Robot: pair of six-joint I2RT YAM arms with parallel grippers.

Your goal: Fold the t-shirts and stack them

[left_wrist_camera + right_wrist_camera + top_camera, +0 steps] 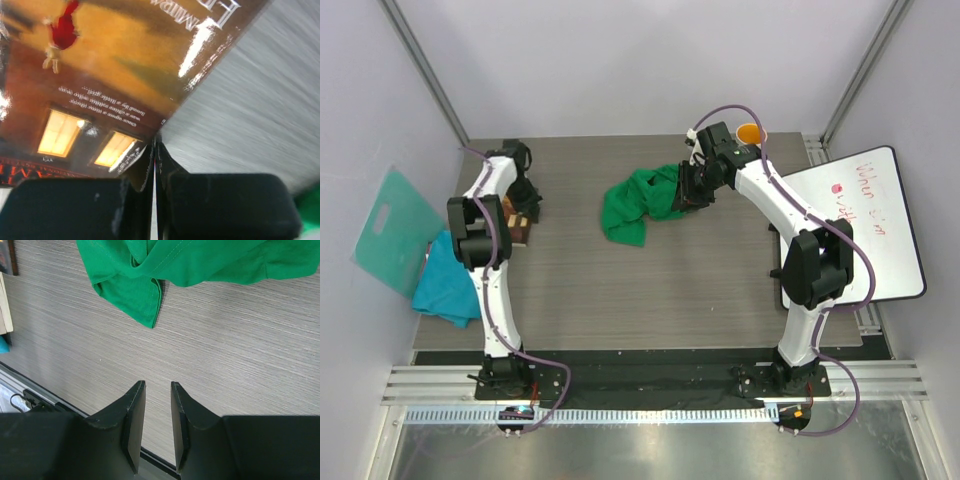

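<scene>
Near left: a teal-blue t-shirt [445, 282] lies folded at the left edge of the table [670, 290], part of it spilling over the side, beside the left arm's elbow.
Left wall: a flat teal board [392, 230] with a handle hole leans just beyond that shirt, apart from the table top.
Right side: a whiteboard [865, 225] with red writing sits on the table's right edge, partly under the right arm.
Left gripper [155, 146]: fingers pressed together with only a hairline slit between them, tips at the corner of a glossy brown book [100, 75] at the table's left; whether they pinch its edge cannot be told.
Centre: the green t-shirt [638, 205] lies bunched and unfolded on the middle of the far half of the table, well apart from the teal-blue one.
Right gripper [156, 386]: fingers a narrow gap apart and empty, above bare wood, with the green shirt's hem just ahead of the tips; from above it sits at the shirt's right edge.
Far right: an orange cup [748, 133] stands behind the right wrist.
</scene>
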